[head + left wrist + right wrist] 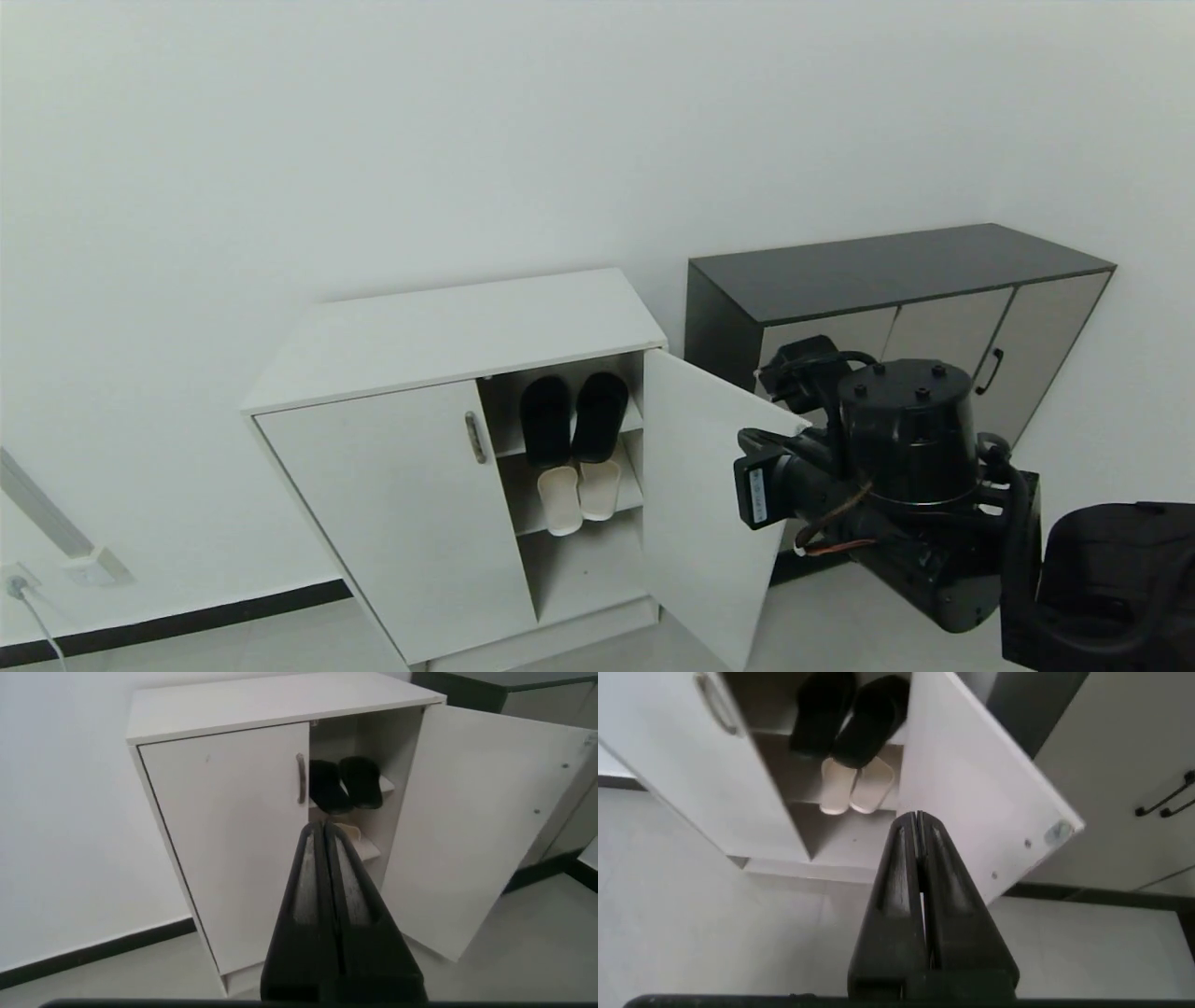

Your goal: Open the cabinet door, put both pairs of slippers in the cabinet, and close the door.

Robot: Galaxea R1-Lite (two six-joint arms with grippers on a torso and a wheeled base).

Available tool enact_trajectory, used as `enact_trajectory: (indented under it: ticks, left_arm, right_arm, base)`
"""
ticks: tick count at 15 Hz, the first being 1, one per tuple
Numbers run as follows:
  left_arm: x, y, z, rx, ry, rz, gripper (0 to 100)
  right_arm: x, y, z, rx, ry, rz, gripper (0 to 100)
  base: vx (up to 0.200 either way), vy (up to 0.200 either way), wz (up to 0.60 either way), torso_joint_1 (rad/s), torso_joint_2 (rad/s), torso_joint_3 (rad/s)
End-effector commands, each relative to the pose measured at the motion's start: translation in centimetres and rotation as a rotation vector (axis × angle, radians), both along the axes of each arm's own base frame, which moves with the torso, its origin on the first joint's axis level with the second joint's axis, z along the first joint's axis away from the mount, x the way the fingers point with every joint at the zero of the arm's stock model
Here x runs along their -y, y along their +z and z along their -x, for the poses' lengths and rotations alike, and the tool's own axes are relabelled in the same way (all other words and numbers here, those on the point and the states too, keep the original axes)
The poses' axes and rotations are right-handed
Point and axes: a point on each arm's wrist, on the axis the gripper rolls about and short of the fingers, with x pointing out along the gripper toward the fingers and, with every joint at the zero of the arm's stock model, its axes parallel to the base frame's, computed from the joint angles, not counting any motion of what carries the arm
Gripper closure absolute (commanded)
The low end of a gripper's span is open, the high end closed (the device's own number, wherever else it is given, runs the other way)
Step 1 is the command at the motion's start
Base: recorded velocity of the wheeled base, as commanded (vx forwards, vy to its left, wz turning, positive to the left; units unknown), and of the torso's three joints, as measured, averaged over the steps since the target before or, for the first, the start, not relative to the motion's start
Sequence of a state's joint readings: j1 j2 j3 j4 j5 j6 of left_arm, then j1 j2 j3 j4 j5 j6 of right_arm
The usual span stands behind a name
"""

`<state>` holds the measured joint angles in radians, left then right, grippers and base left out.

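Note:
The white cabinet stands against the wall with its right door swung wide open and its left door closed. A black pair of slippers lies on the upper shelf, and a white pair on the shelf below. My right arm hangs just right of the open door's free edge. The right gripper is shut and empty, close to the door's inner face. Farther back, facing the cabinet front, the left gripper is also shut and empty.
A dark cabinet with grey doors stands against the wall right of the white one, behind the open door. Pale bare floor lies in front of both. A wall socket with a cable sits low at the far left.

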<state>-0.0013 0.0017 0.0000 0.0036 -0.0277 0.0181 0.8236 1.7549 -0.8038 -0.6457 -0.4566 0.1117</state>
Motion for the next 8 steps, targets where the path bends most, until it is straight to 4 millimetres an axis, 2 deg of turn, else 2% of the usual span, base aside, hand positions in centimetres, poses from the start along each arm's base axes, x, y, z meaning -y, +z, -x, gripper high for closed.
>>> enact_trajectory:
  ticks: [1,4,5,8]
  left_arm:
    - [0.0,0.0,0.0,0.001,0.0,0.0,100]
    - [0.0,0.0,0.0,0.001,-0.002,0.0,100]
    - [0.0,0.0,0.0,0.001,0.0,0.0,100]
    - [0.0,0.0,0.0,0.001,-0.002,0.0,100]
  right_arm:
    - [0.4,0.1,-0.6,0.005,-0.021,-0.006,100]
    - [2.2,0.8,-4.2,0.022,-0.083,-0.032,100]
    - [3.4,1.2,-6.6,0.031,-0.13,-0.048,100]
    - [5.5,0.1,-10.7,-0.01,-0.183,-0.049,100]
  base:
    - [0.0,0.0,0.0,0.0,0.0,0.0]
    - [0.0,0.0,0.0,0.0,0.0,0.0]
    - [0.0,0.0,0.0,0.0,0.0,0.0]
    - [0.0,0.0,0.0,0.0,0.0,0.0]
